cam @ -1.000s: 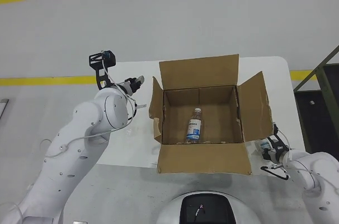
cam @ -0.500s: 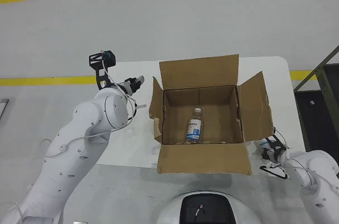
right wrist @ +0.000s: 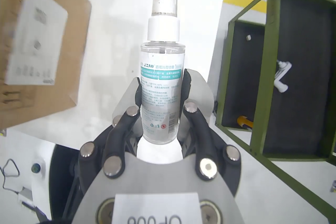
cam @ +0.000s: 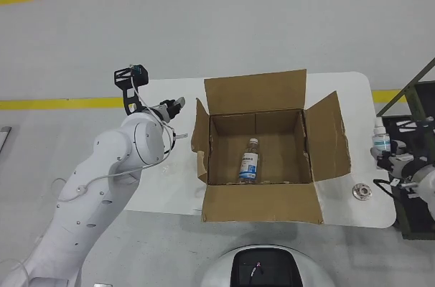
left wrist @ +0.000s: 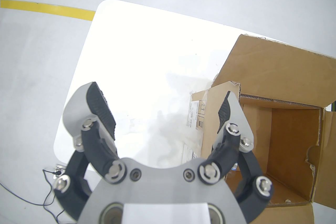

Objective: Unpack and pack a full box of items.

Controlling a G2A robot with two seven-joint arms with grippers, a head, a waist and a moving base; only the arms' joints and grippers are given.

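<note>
Robot work cell in a lab or industrial hall

The smooth pale grey floor (cam: 203, 36) carries a straight yellow line (cam: 52, 103) of the sort seen on factory and test floors. On it stands a white, round-cornered tabletop (cam: 361, 100) bearing an open brown cardboard box (cam: 257, 93). Just beside the tabletop is an olive-green metal frame (right wrist: 271, 33) with black-lined compartments (right wrist: 302, 78) holding a few small loose items. A small floor socket (left wrist: 59, 168) with thin black cables lies on the floor near one tabletop corner.
</note>
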